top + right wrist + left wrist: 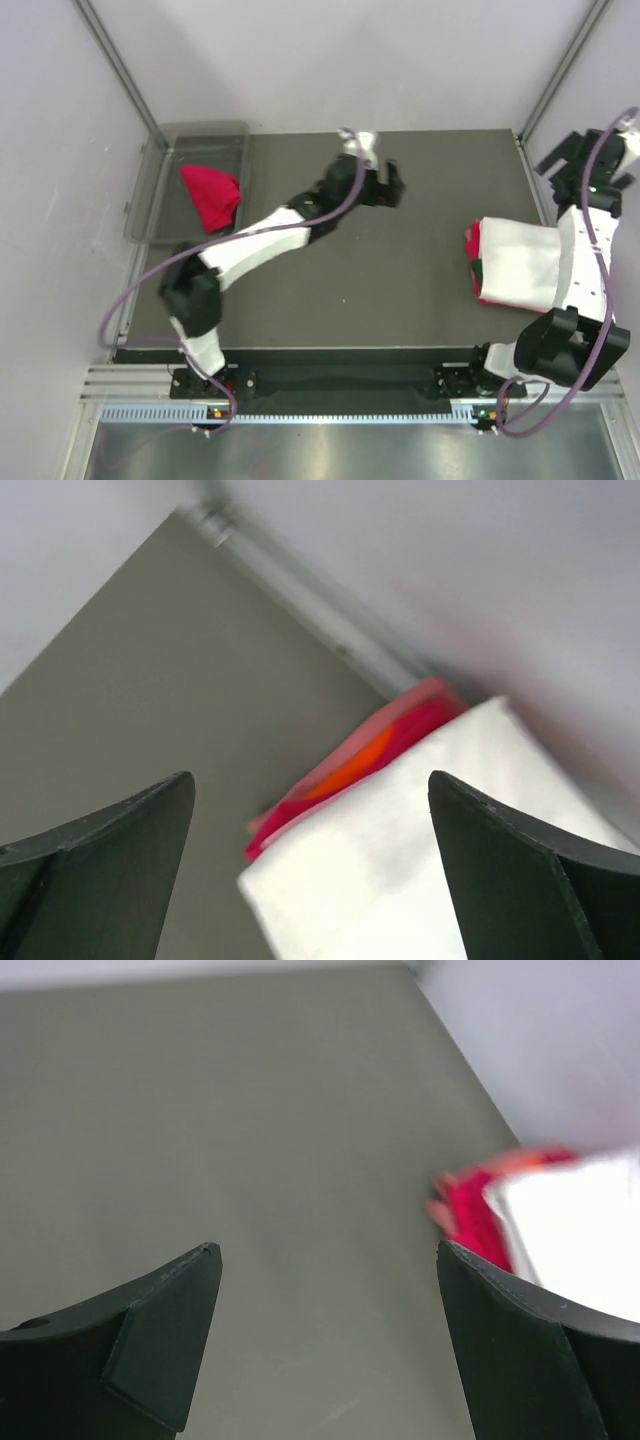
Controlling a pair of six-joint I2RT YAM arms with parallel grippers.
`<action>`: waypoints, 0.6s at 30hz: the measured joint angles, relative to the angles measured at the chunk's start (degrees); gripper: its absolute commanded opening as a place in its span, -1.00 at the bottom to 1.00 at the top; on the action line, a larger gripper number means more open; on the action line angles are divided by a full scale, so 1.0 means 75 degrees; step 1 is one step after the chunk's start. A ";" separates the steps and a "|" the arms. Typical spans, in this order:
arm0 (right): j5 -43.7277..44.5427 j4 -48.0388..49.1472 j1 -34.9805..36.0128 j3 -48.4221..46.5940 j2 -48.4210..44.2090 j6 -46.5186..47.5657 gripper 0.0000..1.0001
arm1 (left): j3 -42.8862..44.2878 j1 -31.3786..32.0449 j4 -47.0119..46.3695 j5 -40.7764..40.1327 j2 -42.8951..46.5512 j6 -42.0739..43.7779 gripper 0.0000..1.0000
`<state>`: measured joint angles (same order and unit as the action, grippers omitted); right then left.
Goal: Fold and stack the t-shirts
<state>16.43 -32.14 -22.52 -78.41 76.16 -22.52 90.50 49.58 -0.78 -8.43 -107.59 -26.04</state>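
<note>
A folded stack of t-shirts (515, 262) lies at the table's right side, a white one on top with red and pink layers under it. A crumpled red t-shirt (210, 195) sits in the clear bin (160, 190) at the back left. My left gripper (390, 185) hangs open above the bare middle-back of the table. In the left wrist view the left gripper (328, 1250) holds nothing, and the stack (560, 1210) is off to its right. My right gripper (565, 155) is raised at the far right edge. In the right wrist view the right gripper (310, 778) is open above the white t-shirt (400, 860).
Grey walls and aluminium posts (120, 70) close in the table (400, 290) on the left, back and right. The bin stands against the left wall. My right arm (585, 270) overlaps the stack's right edge in the top view.
</note>
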 measured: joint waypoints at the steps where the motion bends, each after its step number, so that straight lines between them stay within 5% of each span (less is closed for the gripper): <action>1: -0.0131 0.0012 0.0323 0.0000 0.0006 0.0079 0.99 | -0.0612 -0.0344 0.0067 -0.0087 0.0828 0.0067 0.85; 7: -0.0595 0.0361 0.2553 0.0399 0.0262 0.0455 0.99 | -0.3255 -0.1457 0.0105 -0.1294 0.3821 0.0329 0.85; 18: -0.1530 0.3273 0.5598 0.4339 -0.1271 0.0924 0.99 | -0.7717 -0.2320 0.0388 -0.1851 0.6834 0.0035 0.96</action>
<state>4.95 -7.60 19.46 -45.87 66.63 -15.59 32.62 32.18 2.13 -22.31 -56.34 -25.78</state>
